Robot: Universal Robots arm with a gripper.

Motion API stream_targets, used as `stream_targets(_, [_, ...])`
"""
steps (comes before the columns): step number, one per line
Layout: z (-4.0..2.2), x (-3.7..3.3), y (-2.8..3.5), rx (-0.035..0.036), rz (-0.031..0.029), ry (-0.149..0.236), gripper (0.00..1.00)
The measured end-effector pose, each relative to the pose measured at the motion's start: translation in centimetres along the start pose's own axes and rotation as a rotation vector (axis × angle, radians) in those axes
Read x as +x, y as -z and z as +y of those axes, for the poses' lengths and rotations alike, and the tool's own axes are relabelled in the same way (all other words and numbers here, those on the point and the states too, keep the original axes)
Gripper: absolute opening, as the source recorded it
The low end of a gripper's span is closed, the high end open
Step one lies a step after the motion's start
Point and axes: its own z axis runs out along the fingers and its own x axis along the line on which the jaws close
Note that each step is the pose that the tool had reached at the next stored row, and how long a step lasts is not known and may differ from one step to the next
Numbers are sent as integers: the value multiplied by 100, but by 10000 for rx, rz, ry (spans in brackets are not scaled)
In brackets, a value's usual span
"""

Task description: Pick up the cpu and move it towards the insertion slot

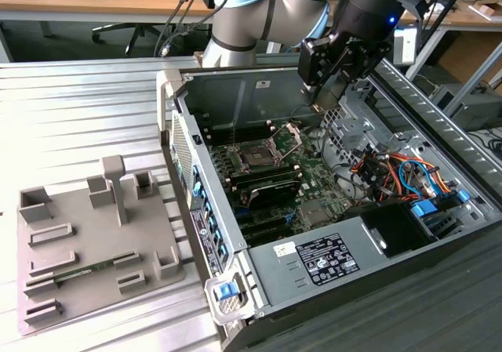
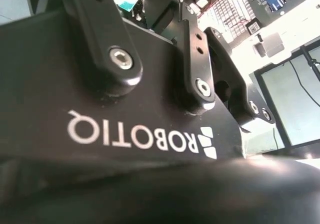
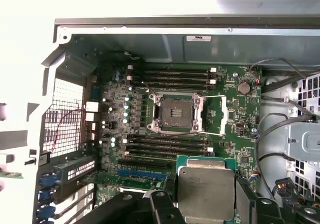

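Note:
In the first wrist view the cpu (image 3: 206, 184), a flat square chip with a pale metal top and a green edge, sits between my gripper's (image 3: 205, 206) black fingers (image 3: 161, 208), which are shut on it. It hangs above the motherboard, short of the insertion slot (image 3: 176, 113). That slot is a square socket with a dark centre, and its wire bracket is swung open. In the exterior view my gripper (image 1: 325, 101) hovers inside the open computer case, up and to the exterior view's right of the insertion slot (image 1: 259, 157). The second wrist view shows the gripper's black body and linkages (image 2: 200, 87).
Long black memory slots (image 3: 170, 75) flank the socket on both sides. Orange and blue cables (image 1: 400, 172) and a black power unit (image 1: 400, 226) fill the case's right part. A grey fixture tray (image 1: 78, 242) holding a memory stick (image 1: 78, 272) lies left of the case wall (image 1: 192, 187).

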Motion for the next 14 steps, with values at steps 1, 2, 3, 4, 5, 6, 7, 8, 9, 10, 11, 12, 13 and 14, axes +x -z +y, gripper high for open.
stream_targets(1, [6, -1, -2, 0, 0, 0, 55])
stream_targets(2, [12, -1, -3, 0, 0, 0, 55])
stream_targets(3, [17, -1, -4, 0, 0, 0, 55])
stream_targets(4, [21, -1, -5, 0, 0, 0, 55])
stream_targets(5, [26, -2, -5, 1, 0, 0, 55])
stream_targets(6, [30, -2, -7, 0, 0, 0, 55])
stream_targets(7, [36, -3, -8, -1, 0, 0, 55])
stream_targets(8, [40, -3, -9, 0, 0, 0, 55])
stream_targets(9, [44, -3, -10, 0, 0, 0, 55])
stream_targets(10, [47, -3, -10, 0, 0, 0, 55])
stream_targets(11, [50, -3, -11, 0, 0, 0, 55])
stream_targets(12, [54, -4, -12, 1, 0, 0, 55])
stream_targets(13, [58, -4, -12, 0, 0, 0, 55])
stream_targets(14, [62, -4, -13, 0, 0, -1, 55])
